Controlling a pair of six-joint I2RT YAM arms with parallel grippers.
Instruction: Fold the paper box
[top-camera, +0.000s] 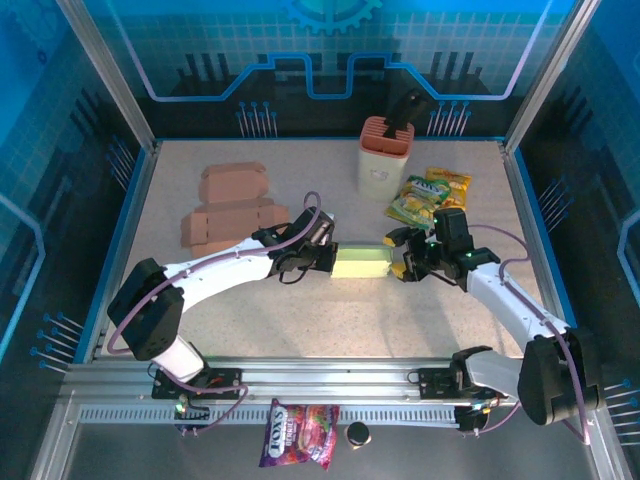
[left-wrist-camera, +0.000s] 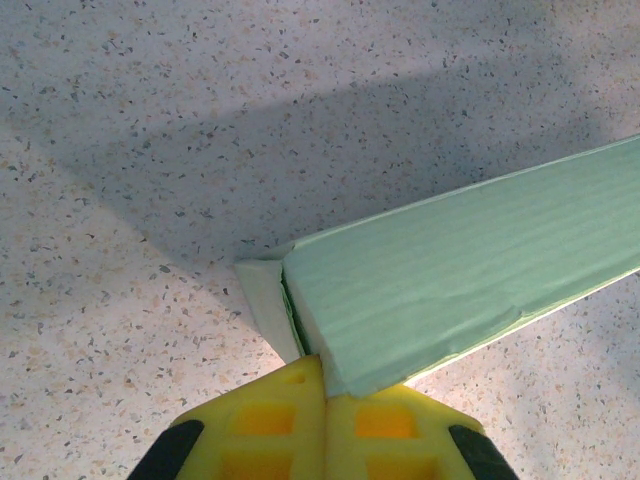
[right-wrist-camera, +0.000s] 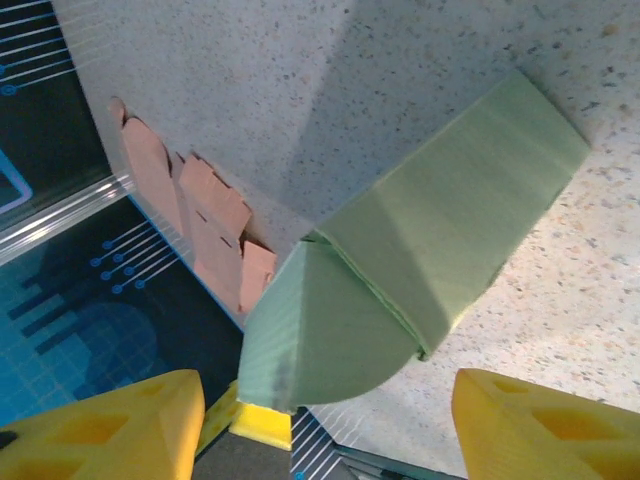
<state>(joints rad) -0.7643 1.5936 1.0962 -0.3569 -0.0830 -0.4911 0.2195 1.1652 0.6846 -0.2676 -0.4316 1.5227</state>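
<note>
The paper box (top-camera: 362, 263) lay in the middle of the table (top-camera: 300, 330), its long axis running left to right, with 1 claw at each end. The left claw (top-camera: 318, 258) was closed tight, its tips touching the box's left corner. Whether any paper was nipped between them could not be told. The right claw (top-camera: 408, 255) stood wide at the right end. In the right wrist view, the box's rounded end flap (right-wrist-camera: 330, 330) sat between the spread fingers (right-wrist-camera: 110, 430) and neither touched it. The right arm therefore looked better placed to press that flap home, pushing along the box's length against the left claw.

The table was pale, speckled and flat. 2 pink cardboard blanks (top-camera: 228, 212) lay close together at the far left, and a tub (top-camera: 385, 155) and snack packets (top-camera: 428, 195) lay behind the right claw, near but not touching.
</note>
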